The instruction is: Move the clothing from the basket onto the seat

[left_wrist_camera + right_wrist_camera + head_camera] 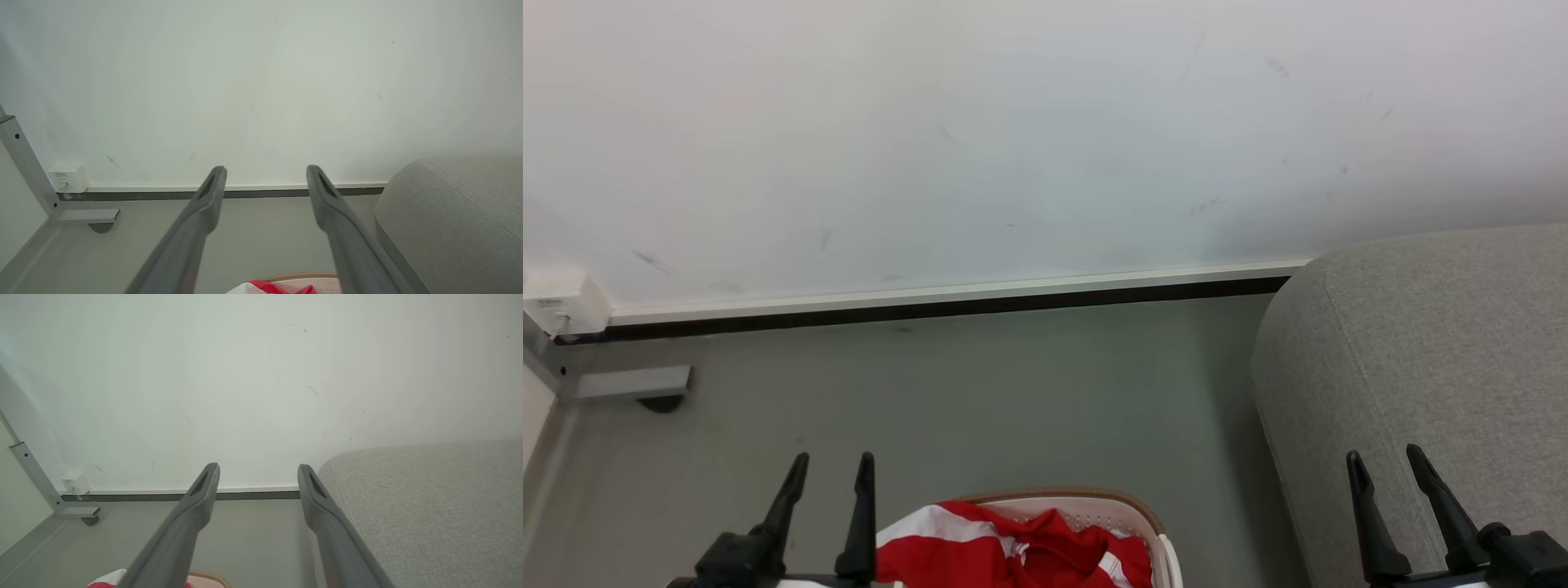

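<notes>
Left gripper (834,460), long dark fingers spread and empty, stands nearer the soft bright-red, white-panelled clothing (1013,549), heaped at its four o'clock in the white perforated plastic basket (1134,510) with brown rim. Right gripper (1382,452), likewise spread, shows against the large grey woven seat (1437,351), at the basket's two o'clock.
</notes>
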